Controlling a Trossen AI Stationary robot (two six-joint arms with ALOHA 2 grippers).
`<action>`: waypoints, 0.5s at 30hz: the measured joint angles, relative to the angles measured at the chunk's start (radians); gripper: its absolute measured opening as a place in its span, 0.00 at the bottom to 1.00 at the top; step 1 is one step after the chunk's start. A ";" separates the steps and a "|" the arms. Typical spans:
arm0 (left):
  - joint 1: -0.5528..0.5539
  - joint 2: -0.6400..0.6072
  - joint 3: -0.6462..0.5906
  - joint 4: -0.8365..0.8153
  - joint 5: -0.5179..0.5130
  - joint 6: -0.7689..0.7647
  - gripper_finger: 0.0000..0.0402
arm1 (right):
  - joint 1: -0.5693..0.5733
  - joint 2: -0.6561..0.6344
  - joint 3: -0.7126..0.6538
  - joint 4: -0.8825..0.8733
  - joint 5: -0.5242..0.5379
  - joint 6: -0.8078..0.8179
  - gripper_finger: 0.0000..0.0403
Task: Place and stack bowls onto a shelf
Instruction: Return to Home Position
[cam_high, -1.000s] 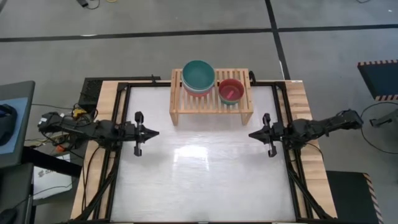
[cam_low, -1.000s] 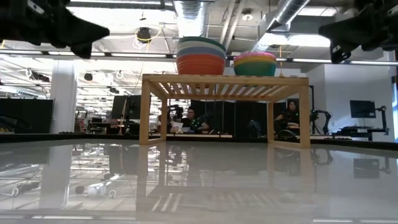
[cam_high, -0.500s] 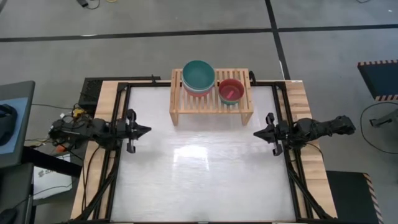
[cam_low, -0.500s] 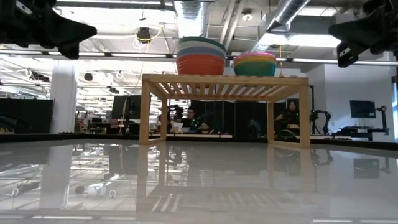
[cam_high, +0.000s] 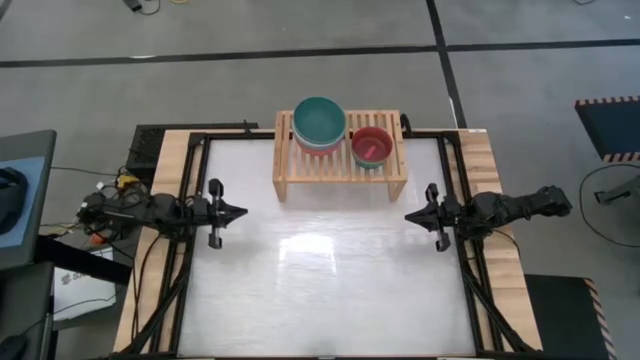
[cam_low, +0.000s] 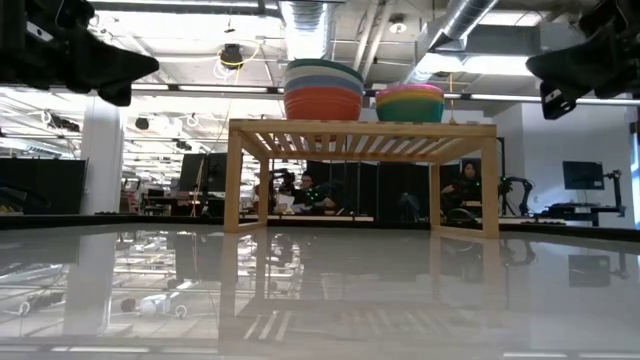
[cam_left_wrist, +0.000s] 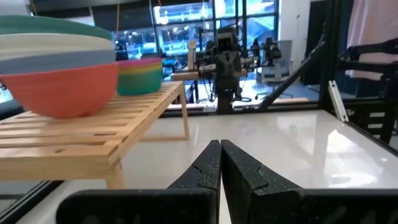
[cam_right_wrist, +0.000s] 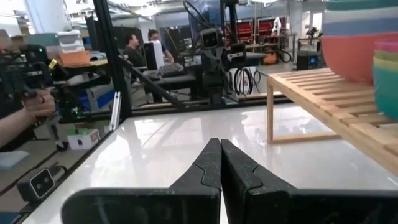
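Glossy white tabletop (cam_high: 330, 290) bears a light-wood slatted shelf (cam_high: 300, 172) with a teal-topped plastic bowl stack (cam_high: 319, 122) and a pink-topped bowl stack (cam_high: 372, 146); left tool (cam_high: 243, 212) and right tool (cam_high: 408, 216) hover closed, empty.

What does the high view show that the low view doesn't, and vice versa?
Only the high view: the insides of the top bowls, a teal round plastic bowl and a smaller pinkish-red plastic bowl. Only the low view: the coloured layers of the larger stack and smaller stack side-on, plus people beyond the table. Both: the low light-wood slatted shelf bearing both stacks, with the left gripper and right gripper apart from it.
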 joint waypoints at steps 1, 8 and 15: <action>0.000 0.000 -0.012 0.024 0.006 0.002 0.00 | 0.000 0.000 -0.002 0.000 0.000 0.008 0.05; 0.017 0.002 -0.044 0.045 0.031 -0.008 0.00 | -0.017 0.000 -0.078 0.098 0.004 0.006 0.05; 0.038 0.002 -0.045 -0.003 0.070 -0.057 0.00 | -0.054 0.014 -0.078 0.088 0.004 0.020 0.05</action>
